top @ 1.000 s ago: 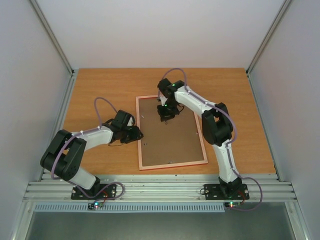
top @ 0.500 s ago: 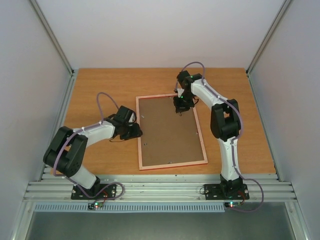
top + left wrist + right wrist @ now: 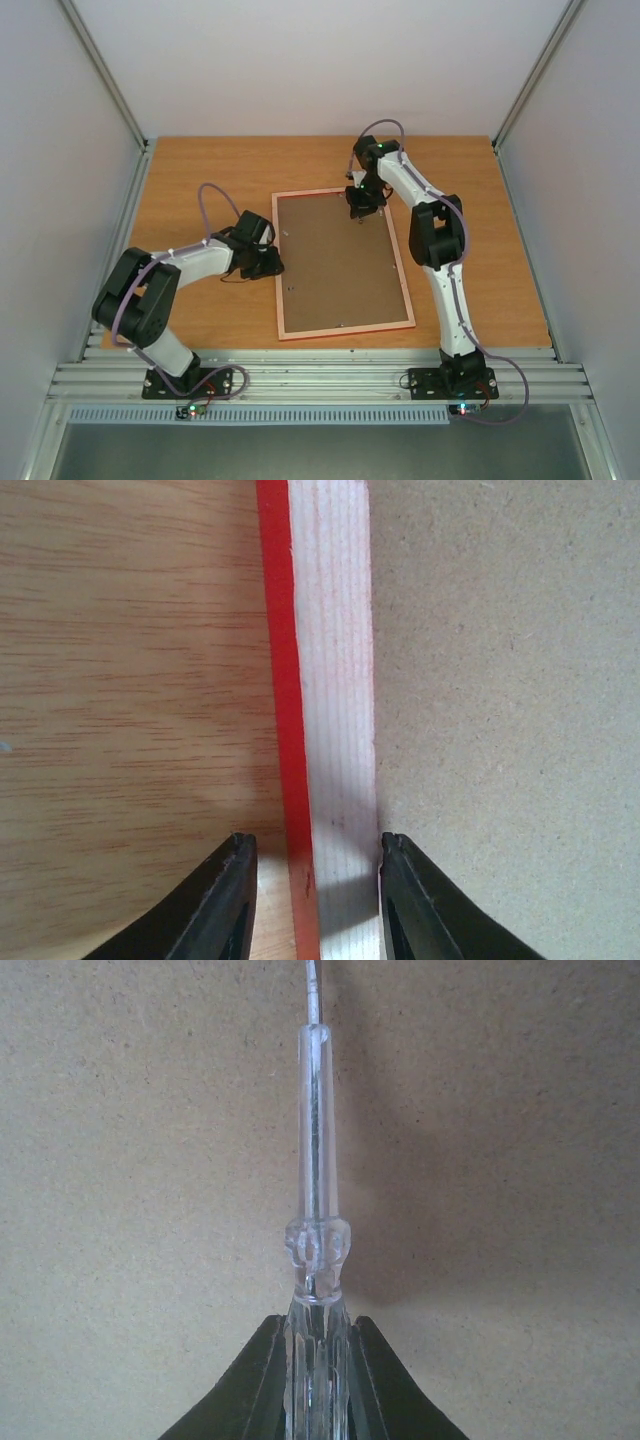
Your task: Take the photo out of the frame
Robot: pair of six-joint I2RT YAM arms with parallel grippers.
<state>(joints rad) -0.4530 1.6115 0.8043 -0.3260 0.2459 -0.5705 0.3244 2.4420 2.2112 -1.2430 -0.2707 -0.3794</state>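
Observation:
The frame (image 3: 341, 331) lies face down on the table, its pale back rail and red outer edge showing in the left wrist view (image 3: 335, 680). The brown backing board (image 3: 340, 262) fills it; the photo is hidden. My left gripper (image 3: 271, 263) is open and straddles the frame's left rail, one finger (image 3: 225, 900) on the table side and the other over the board (image 3: 500, 680). My right gripper (image 3: 358, 210) is over the far part of the board (image 3: 150, 1160). In its wrist view the gripper (image 3: 318, 1335) is shut on a clear plastic screwdriver (image 3: 318, 1240) that points down at the board.
The wooden table (image 3: 200, 180) is bounded by white walls on three sides and a metal rail (image 3: 320, 380) at the near edge. Bare wood (image 3: 130, 680) lies left of the frame. Small metal tabs sit along the board's edges (image 3: 342, 325).
My right gripper has moved with the screwdriver from the board's middle to its far right part. My left gripper has stayed at the frame's left rail, shifting slightly.

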